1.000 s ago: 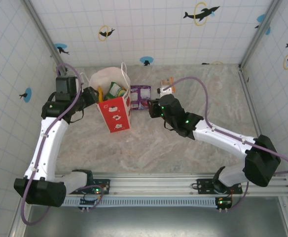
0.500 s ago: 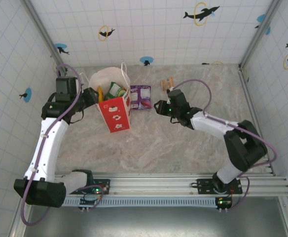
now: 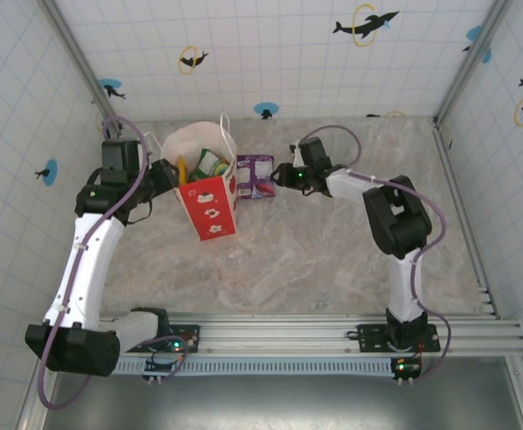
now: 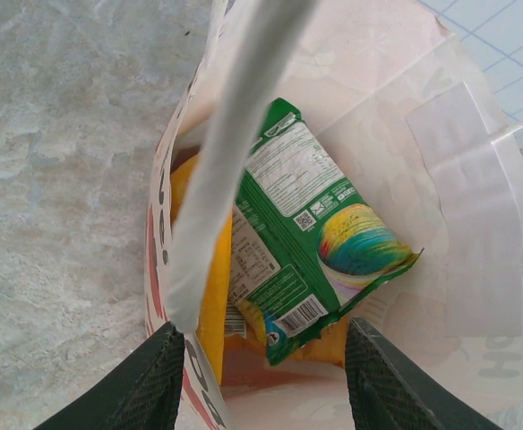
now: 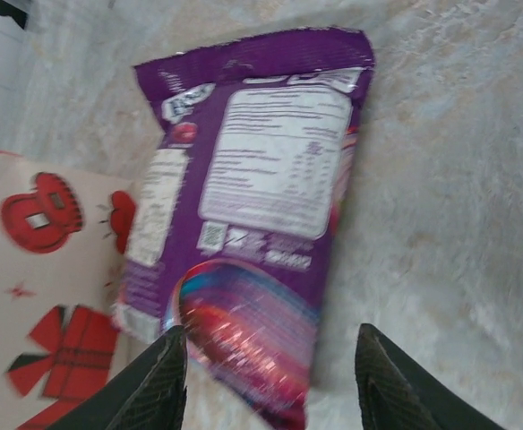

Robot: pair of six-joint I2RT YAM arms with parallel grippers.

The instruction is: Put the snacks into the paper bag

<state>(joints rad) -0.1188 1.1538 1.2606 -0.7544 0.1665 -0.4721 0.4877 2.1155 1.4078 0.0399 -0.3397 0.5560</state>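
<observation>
The paper bag (image 3: 210,210) is the biggest thing here. It stands open on the table (image 3: 333,260), right at the left gripper (image 3: 160,173). Seen from the left wrist, the bag's thin edge and its white handle (image 4: 235,152) run down between the two fingers, close to the left one. Those fingers are spread wide and I do not see them pinching the paper. So this hand looks let go, holding nothing. The bag is only paper, so I think it is light and bendy and could tip or fold if pushed.

Down inside the bag, ahead of the left fingers, a green packet (image 4: 315,224) lies on top of a yellow-orange packet (image 4: 210,296).

The purple packet (image 3: 255,175) is not in the bag yet. It lies flat on the table just in front of the right gripper (image 3: 284,175), and its far side is right up against the bag's wall. I think it is light, soft and a bit puffy. Its shiny foil looks slippery. A good place to grab it is the near end, across the flat sealed edge. That part is thin, and a pinch there will not squash the snack.

The right hand's fingers (image 5: 154,385) are wide open, with the packet's near end between them. This hand holds nothing, and I cannot tell if it touches the foil
</observation>
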